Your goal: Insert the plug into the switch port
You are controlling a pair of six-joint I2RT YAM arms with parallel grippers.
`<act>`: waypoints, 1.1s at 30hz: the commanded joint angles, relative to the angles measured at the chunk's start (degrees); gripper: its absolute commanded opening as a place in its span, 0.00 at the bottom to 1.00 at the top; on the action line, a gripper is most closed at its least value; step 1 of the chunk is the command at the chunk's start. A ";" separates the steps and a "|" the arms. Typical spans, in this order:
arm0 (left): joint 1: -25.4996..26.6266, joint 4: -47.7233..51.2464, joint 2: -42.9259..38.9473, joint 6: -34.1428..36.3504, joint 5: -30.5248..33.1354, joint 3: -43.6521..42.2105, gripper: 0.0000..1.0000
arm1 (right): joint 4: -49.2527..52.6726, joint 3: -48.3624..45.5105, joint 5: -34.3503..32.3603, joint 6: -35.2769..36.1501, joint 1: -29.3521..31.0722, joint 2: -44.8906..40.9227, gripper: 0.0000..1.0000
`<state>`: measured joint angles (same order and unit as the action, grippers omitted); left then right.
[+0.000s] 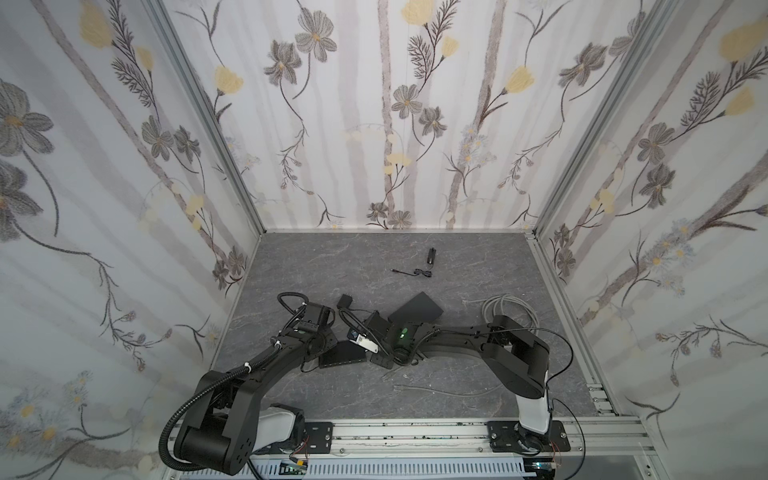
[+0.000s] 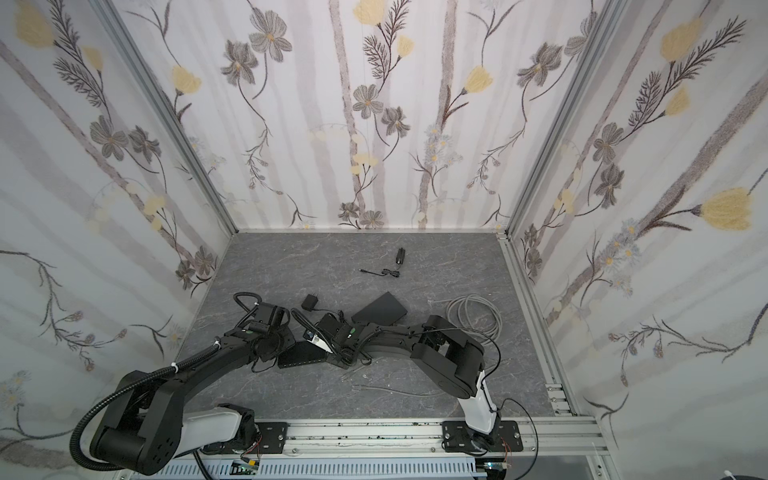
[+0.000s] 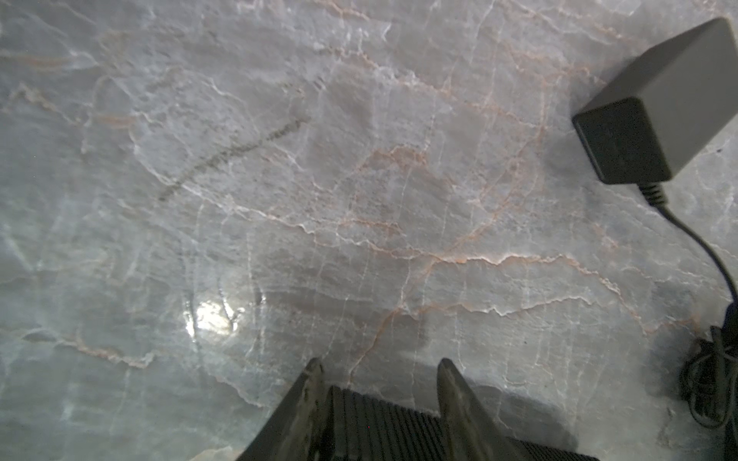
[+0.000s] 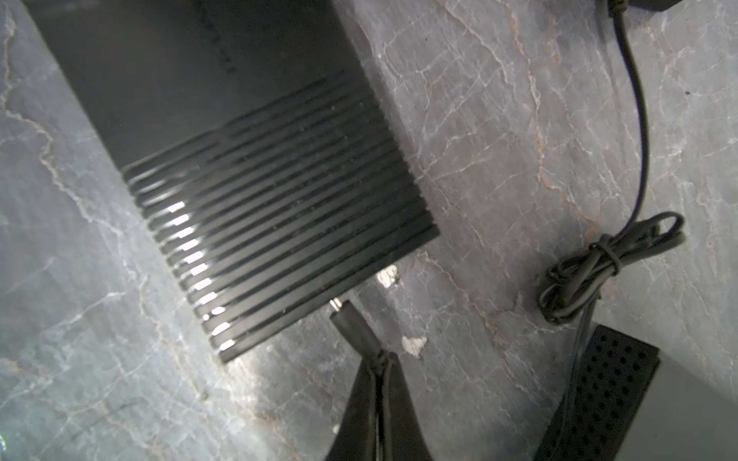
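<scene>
Lengthwise, the plug (image 4: 353, 323) pinched in the right gripper (image 4: 379, 358) points toward the upper left, its tip just beside the switch (image 4: 239, 159) edge.

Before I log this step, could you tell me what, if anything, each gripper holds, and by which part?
The right gripper pinches the plug by its rear end; the left gripper is open over the switch and holds nothing.
</scene>
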<state>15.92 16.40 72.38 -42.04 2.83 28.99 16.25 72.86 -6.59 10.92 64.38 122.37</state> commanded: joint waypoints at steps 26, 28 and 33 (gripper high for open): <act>-2.17 3.21 -2.76 -2.07 -0.14 1.41 0.49 | -11.46 -4.28 1.32 -10.66 2.37 -1.65 0.00; -2.73 3.84 -3.12 -2.25 0.40 1.44 0.48 | -11.67 -4.83 1.97 -10.81 2.42 -1.69 0.00; -3.45 4.72 -3.39 -2.57 0.94 1.55 0.49 | -12.38 -5.54 2.46 -10.94 2.33 -1.70 0.00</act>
<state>12.69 19.97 69.21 -43.51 3.25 30.00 7.77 67.42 -5.87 0.91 66.72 121.19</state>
